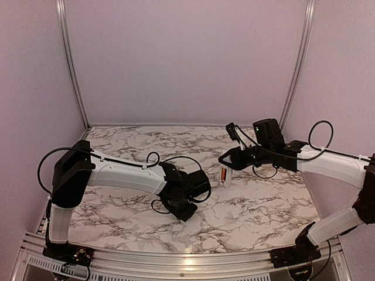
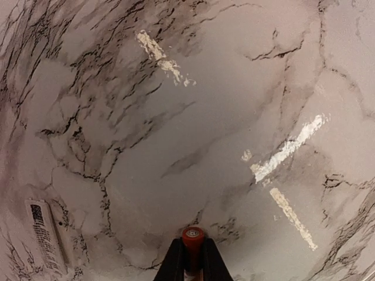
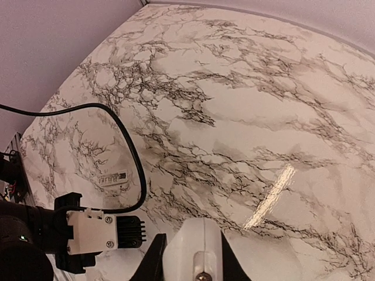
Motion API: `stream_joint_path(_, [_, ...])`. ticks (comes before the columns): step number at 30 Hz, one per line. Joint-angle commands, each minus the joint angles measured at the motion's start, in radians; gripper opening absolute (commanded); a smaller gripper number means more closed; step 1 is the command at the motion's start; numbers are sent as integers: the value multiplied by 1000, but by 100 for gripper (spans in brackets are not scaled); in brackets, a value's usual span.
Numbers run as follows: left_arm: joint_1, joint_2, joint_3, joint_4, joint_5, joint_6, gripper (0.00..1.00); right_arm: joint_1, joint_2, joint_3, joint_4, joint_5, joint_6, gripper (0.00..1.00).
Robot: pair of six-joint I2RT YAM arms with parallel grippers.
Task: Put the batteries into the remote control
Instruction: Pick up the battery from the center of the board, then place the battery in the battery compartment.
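Bimanual battery loading, nearest element first. Left gripper point(image 2: 192, 246), low over the marble tabletop point(image 2: 234, 117), is pressed together on one orange battery point(image 2: 192, 236); the cell's long axis runs along the fingers, and its end cap protrudes past the tips. A white flat cover piece point(image 2: 44, 243) with a printed label lies on the table just left of that gripper, apart from it. Farther back and to the right, the right gripper point(image 3: 193, 260) pinches the white remote control point(image 1: 225, 175), which hangs clear of the table with its long axis roughly upright. A second orange battery point(image 1: 223, 174) appears to sit lengthwise in its bay. The critical relation is that the remote lies up and to the right of the left gripper, well apart. The right arm already has it, so the left arm probably has to carry its cell across. Count: two batteries, one remote, one cover piece.
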Motion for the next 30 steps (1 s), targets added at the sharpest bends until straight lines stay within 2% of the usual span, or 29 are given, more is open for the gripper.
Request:
stream_joint_path(1, [24,-64,-116,43,-85,32,0,-40,-18,-33,70,-103,53,0])
stream_joint_path(4, [34,-251,-230,261,-111,51,0,-41,-22,-65,143,-161,120,0])
stream_joint_path(9, [32,-561,-472,715,-142,62,0,-38,-21,-180,404,-284,354,0])
stream_joint_path(14, [17,-711,-650,1093,-146,118,0,-18,-2,-230,584,-352,500,0])
stream_joint_path(20, [-13,-696,-686,1271,-75,147,0,45,24,-232,722,-370,625,0])
stream_joint_path(30, [-58,-655,-709,1369,-48,158,0,101,78,-235,870,-387,759,0])
